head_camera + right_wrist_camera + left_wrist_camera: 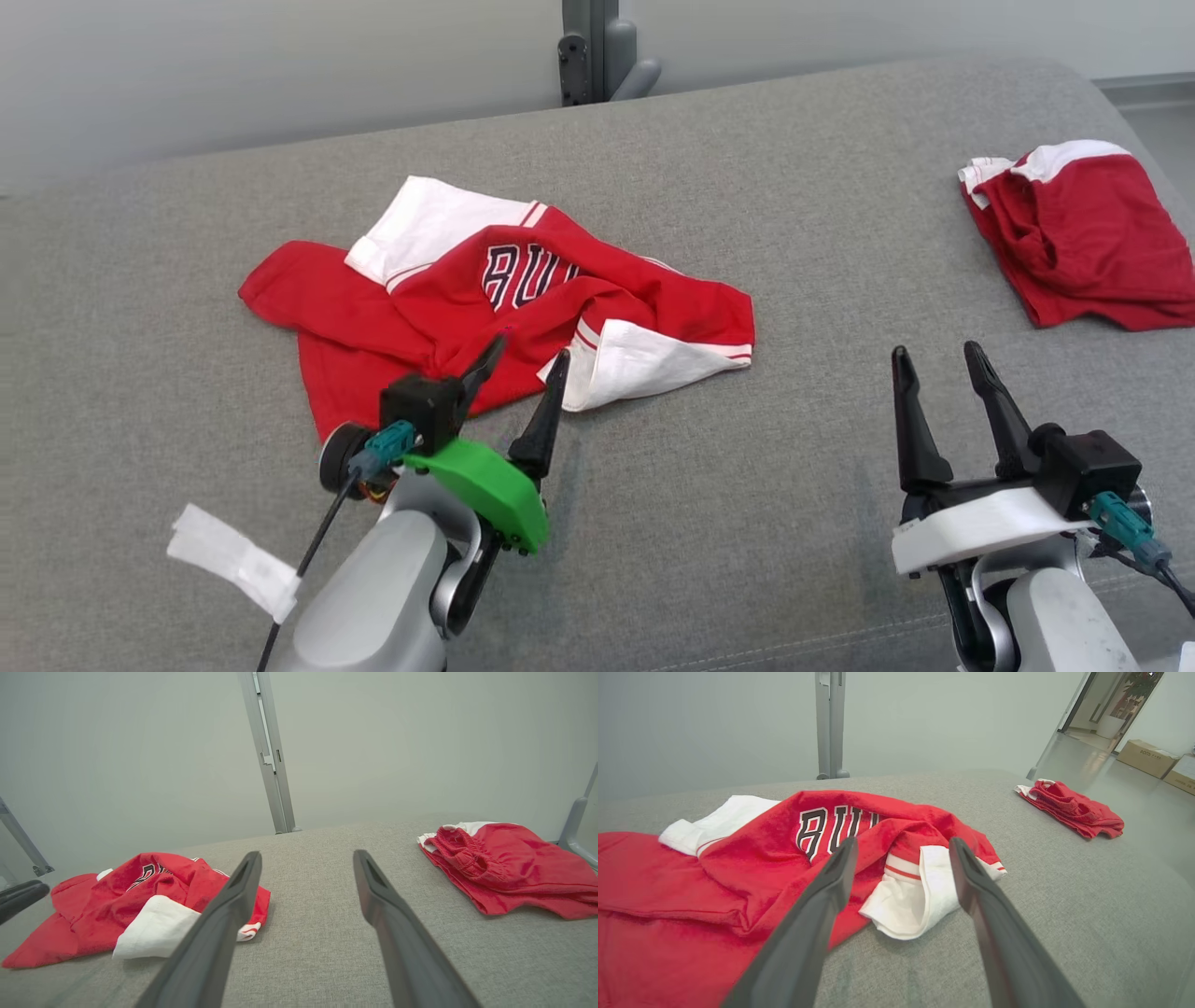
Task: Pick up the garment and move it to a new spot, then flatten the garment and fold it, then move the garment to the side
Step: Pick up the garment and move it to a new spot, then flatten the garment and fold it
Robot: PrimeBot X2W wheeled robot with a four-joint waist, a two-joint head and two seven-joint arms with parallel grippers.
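Left gripper [528,348] at lower left of the head view: two long dark tapered fingers [546,415] on a bright green bracket [485,490], small dark screws along its lower edge; left black box [420,403] beside it, left teal connector [383,448], thin black cable [308,560] with a white tape tag [233,560]; left forearm [373,597] pale grey, rounded. Right gripper [935,350] at lower right has the same dark fingers but a white bracket [980,527]; right black box [1092,471], right teal connector [1125,527], grey right forearm [1064,621].

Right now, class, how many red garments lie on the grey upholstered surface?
2: a crumpled red jersey ahead of the left end effector, and red shorts folded at the far right.
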